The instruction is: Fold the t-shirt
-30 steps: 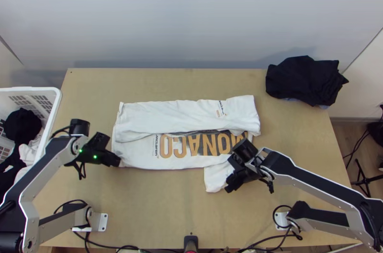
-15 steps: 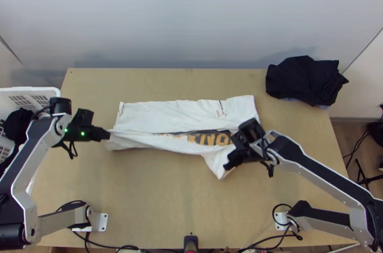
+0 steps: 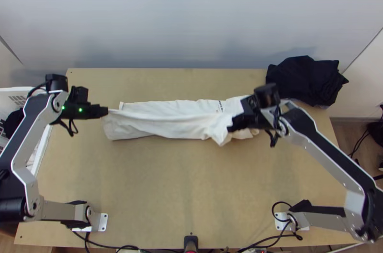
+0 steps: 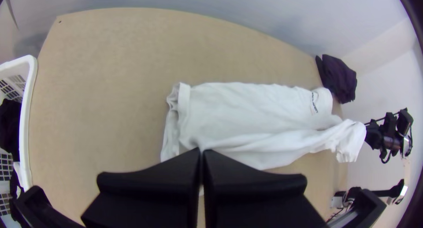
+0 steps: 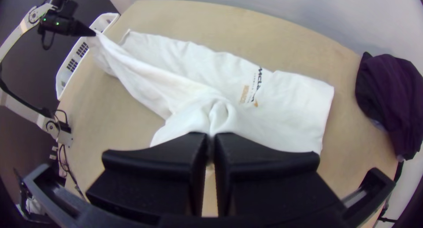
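White cloth t-shirt (image 3: 184, 129) runs lengthwise between left black pincer (image 4: 202, 151) and right black pincer (image 5: 211, 137), each pinching raised fabric; flat layer lies beyond.

I've got bright light w/ soft shadows on the wall (image 3: 191, 14); my wrist pics bow the table (image 4: 110, 56) edge. Corners there go v. dark.

The top view looks steeply down from high over the near edge of the table (image 3: 158, 195), taking in both the left arm (image 3: 30, 132) and the right arm (image 3: 325, 150). Each wrist view looks from nearer, down and out toward the wall (image 3: 191, 14), and catches the other arm. All three share the shirt (image 3: 139, 128), basket (image 4: 27, 100) and dark cloth (image 3: 306, 78).
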`<state>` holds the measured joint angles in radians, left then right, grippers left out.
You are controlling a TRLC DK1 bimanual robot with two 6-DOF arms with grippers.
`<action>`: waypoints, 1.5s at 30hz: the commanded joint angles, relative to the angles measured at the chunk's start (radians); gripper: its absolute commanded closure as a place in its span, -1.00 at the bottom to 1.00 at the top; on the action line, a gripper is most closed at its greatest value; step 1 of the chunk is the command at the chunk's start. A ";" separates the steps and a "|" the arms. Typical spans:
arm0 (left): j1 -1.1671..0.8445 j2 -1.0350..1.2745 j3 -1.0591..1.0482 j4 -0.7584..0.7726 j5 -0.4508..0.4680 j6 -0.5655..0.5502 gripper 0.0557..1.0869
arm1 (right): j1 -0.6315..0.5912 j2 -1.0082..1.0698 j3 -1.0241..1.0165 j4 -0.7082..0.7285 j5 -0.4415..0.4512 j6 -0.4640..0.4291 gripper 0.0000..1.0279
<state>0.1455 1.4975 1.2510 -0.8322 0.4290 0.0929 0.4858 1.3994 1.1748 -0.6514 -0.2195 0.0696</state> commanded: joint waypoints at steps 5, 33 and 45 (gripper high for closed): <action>-0.011 0.205 0.205 0.004 -0.001 -0.107 0.92 | -0.130 0.273 0.217 0.081 0.000 -0.011 0.95; -0.086 0.550 0.292 0.143 -0.122 -0.173 0.92 | -0.205 0.622 0.169 0.372 0.112 -0.074 0.95; -0.063 0.426 0.274 0.079 -0.122 -0.186 -0.88 | -0.214 0.394 0.200 0.292 0.115 -0.028 -0.93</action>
<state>0.0711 2.0171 1.5311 -0.7101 0.3050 -0.0872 0.2695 1.9171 1.3098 -0.2565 -0.1005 0.0051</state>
